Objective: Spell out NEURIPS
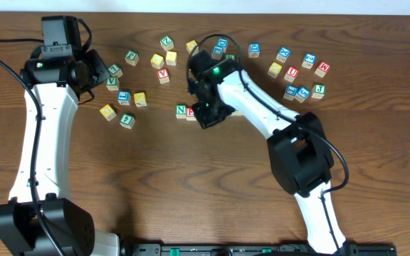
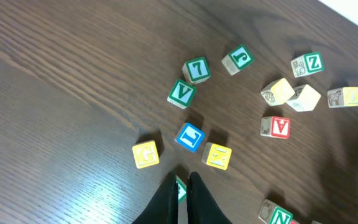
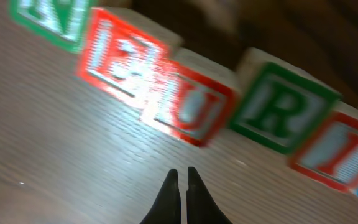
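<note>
Green N cube (image 3: 51,18) half off-frame

Overhead: straight down, far, whole table (image 1: 191,185). Left wrist: steep down, mid height. Right wrist: low, close, blurred. All three share N block (image 1: 181,110).

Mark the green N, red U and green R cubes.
green N cube (image 3: 51,18), right wrist view, its lettered face
red U cube (image 3: 194,109), right wrist view, its lettered face
green R cube (image 3: 281,109), right wrist view, its lettered face

Just ahead of your right pincer (image 3: 182,172), the row of letter blocks (image 3: 194,112) stands in your way; the surface (image 3: 55,168) on both sides is bare.
</note>
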`<state>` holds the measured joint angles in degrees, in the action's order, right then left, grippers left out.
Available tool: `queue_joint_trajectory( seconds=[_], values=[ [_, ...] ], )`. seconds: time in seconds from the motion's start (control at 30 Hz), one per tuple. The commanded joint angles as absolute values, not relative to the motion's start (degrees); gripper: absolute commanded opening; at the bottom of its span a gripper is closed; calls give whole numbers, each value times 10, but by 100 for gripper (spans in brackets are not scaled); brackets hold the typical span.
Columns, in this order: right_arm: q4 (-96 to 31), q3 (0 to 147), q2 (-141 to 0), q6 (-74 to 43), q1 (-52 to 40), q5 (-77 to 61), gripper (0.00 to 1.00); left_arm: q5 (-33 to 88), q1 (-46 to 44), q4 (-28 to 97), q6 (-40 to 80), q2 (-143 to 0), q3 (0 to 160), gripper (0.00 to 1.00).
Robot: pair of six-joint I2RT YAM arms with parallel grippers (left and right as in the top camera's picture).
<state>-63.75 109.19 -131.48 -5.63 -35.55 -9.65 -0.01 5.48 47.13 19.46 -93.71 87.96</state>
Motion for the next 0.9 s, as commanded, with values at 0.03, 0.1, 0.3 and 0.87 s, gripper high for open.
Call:
queue_joint_trajectory(
  seconds=[0.03, 0.1, 0.3, 0.87],
  values=[
    [-625, 1096, -1305, -58, -373, -87, 1, -7, 57, 471, 187, -944, 875, 8],
    [-615, 1092, -1305, -63, -376, -84, 1, -7, 57, 471, 187, -944, 875, 8],
    [-592, 1066, -1305, -73, -376, -80, 1, -7, 57, 471, 187, -944, 875, 8],
    [-533, 1055, -1305, -94, -376, -16, 1, -7, 57, 471, 187, -944, 875, 8]
  ],
)
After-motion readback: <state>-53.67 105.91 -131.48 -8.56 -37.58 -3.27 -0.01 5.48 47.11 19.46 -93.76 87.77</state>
